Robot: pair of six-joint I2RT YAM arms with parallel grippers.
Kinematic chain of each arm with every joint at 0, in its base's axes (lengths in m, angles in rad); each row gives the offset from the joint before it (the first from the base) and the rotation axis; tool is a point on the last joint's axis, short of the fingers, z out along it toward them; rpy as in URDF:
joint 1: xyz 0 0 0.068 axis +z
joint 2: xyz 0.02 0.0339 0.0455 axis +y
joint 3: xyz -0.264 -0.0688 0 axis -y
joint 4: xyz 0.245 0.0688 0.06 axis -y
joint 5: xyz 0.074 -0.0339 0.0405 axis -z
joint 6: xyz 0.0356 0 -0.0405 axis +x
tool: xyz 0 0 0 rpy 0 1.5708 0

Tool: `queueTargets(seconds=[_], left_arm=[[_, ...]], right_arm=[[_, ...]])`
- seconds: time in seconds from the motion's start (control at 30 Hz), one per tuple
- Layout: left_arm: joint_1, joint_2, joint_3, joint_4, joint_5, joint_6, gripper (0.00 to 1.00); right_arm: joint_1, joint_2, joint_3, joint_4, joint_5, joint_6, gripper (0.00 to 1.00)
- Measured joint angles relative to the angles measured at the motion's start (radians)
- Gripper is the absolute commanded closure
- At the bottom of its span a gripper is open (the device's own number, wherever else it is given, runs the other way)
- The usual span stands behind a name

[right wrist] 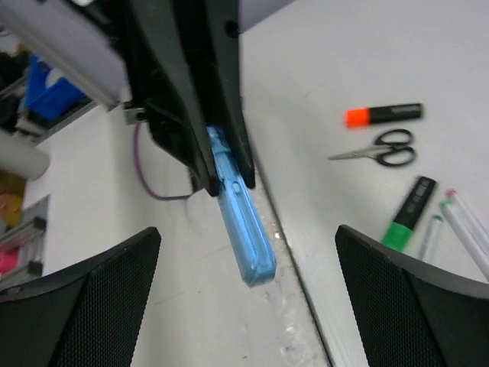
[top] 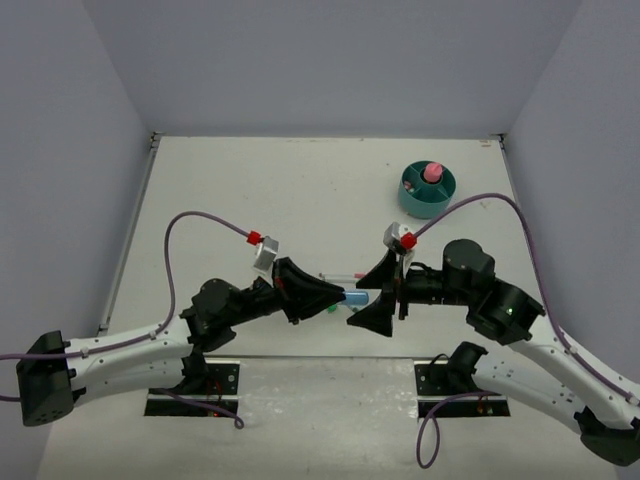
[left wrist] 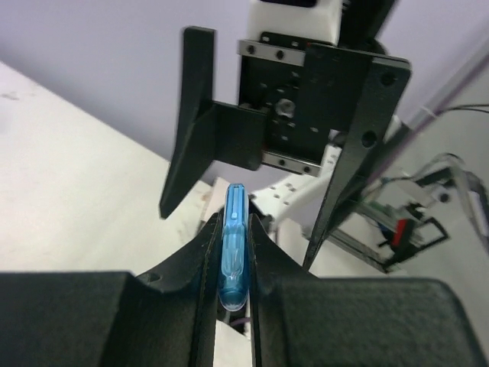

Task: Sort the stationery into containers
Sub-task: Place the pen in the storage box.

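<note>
My left gripper (top: 338, 297) is shut on a translucent blue clip (top: 356, 297) and holds it above the table's near part. In the left wrist view the clip (left wrist: 232, 245) stands between my closed jaws. My right gripper (top: 369, 297) is open, facing the left one, with the clip's free end between its spread fingers but not touched. In the right wrist view the clip (right wrist: 243, 229) sticks out toward the open right gripper (right wrist: 248, 300). The round teal organizer (top: 410, 200) stands at the back right with a pink-capped glue stick (top: 432, 172) in its central cup.
On the table in the right wrist view lie an orange highlighter (right wrist: 382, 115), black-handled scissors (right wrist: 378, 149), a green highlighter (right wrist: 409, 212) and thin pens (right wrist: 466, 225). Thin pens (top: 340, 276) also show in the top view beneath the grippers.
</note>
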Motion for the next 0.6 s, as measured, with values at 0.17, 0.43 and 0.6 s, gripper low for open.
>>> queueTargets(seconds=[0.17, 0.43, 0.6], left_arm=[[0.000, 0.057, 0.152, -0.219, -0.190, 0.056, 1.00], [0.147, 0.375, 0.518, -0.481, -0.376, 0.131, 1.00], [0.235, 0.787, 0.927, -0.552, -0.372, 0.234, 1.00]], right_arm=[[-0.001, -0.092, 0.026, -0.110, 0.413, 0.113, 0.01], [-0.001, -0.252, 0.133, -0.359, 0.963, 0.300, 0.01], [-0.001, -0.324, 0.169, -0.492, 1.080, 0.343, 0.01]])
